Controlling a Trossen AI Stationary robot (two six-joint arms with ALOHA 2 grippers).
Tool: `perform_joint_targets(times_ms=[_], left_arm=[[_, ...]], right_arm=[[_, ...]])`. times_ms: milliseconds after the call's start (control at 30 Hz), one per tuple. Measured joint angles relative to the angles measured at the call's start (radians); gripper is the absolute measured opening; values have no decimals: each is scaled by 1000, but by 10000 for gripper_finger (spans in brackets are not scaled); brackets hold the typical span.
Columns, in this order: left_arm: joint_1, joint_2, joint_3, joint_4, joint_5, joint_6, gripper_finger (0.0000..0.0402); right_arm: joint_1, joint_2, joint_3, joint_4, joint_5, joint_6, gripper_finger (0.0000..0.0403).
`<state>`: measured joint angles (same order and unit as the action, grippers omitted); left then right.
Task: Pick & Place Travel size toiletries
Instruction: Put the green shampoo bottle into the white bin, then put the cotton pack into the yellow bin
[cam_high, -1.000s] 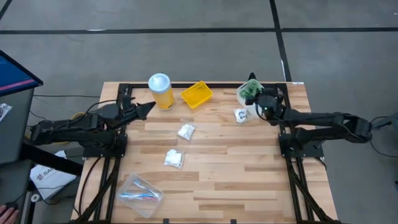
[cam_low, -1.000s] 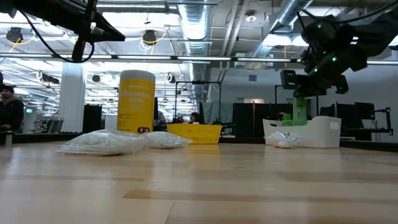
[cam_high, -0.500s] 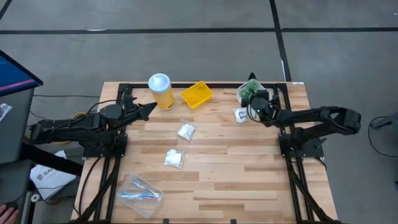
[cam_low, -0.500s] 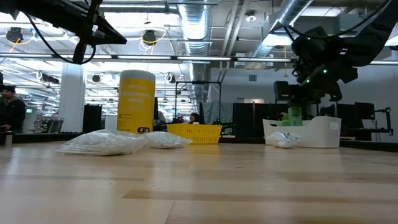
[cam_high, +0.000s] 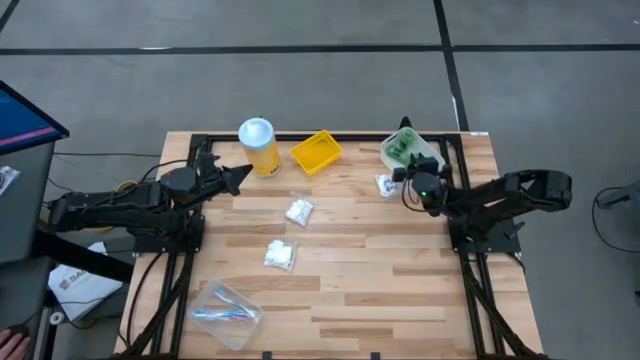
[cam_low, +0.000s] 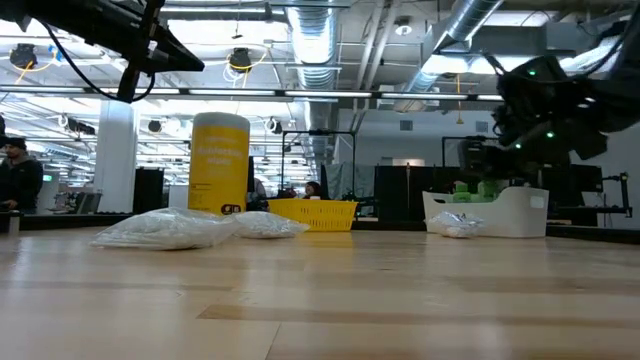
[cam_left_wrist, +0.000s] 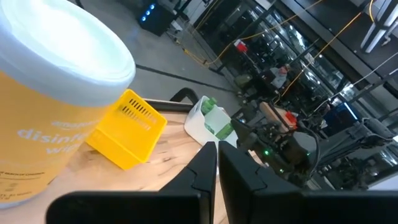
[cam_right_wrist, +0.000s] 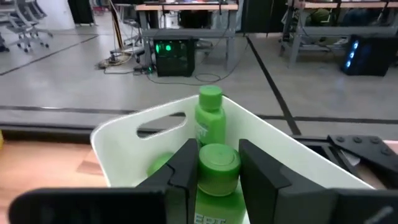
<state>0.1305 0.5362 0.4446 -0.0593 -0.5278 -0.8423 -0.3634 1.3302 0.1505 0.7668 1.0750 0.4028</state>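
Observation:
My right gripper (cam_right_wrist: 217, 157) is shut on a tiny green bottle (cam_right_wrist: 217, 168) at the near side of the white bin (cam_high: 428, 150) at the table's far right. Another green bottle (cam_right_wrist: 210, 124) stands upright in the bin, and one (cam_right_wrist: 160, 164) lies in it. A clear packet (cam_high: 386, 185) lies beside the bin; two more packets (cam_high: 298, 211) (cam_high: 279, 254) lie mid-table. A clear box of toothbrushes (cam_high: 225, 312) lies near the front left. My left gripper (cam_high: 243, 172) hovers shut beside the yellow jar (cam_high: 257, 145). My right gripper pinches the green bottle between its two fingers at the height of its cap (cam_right_wrist: 206, 163). The fingers come nearly level from the bin's near side. The bottle stands upright in the hold. The bin's wall (cam_low: 485, 212) hides its lower part, so whether it rests on anything does not show.
A yellow square tray (cam_high: 316, 150) sits at the far edge between the jar and the bin. The table's near right part is bare wood (cam_high: 400, 290). Black frame rails (cam_high: 450, 140) run behind the bin.
My right gripper has sunk with the green bottle and drawn a little toward the table's near edge; the bottle stays upright and has come down to the height of the bin's rim. Its fingers have kept their gap.

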Motion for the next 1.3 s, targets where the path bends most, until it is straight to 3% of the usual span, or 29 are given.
perform_joint_targets(times_ms=[267,767,1300], left_arm=[[0,2,0,-1,-1,21,12],[0,2,0,0,-4,27,12],[0,2,0,0,-3,27,12]], right_arm=[[-27,0,-60,143,-9,-118,79],[-83,0,-60,77,-106,-115,79],[-83,0,-60,72,-106,-119,192]])
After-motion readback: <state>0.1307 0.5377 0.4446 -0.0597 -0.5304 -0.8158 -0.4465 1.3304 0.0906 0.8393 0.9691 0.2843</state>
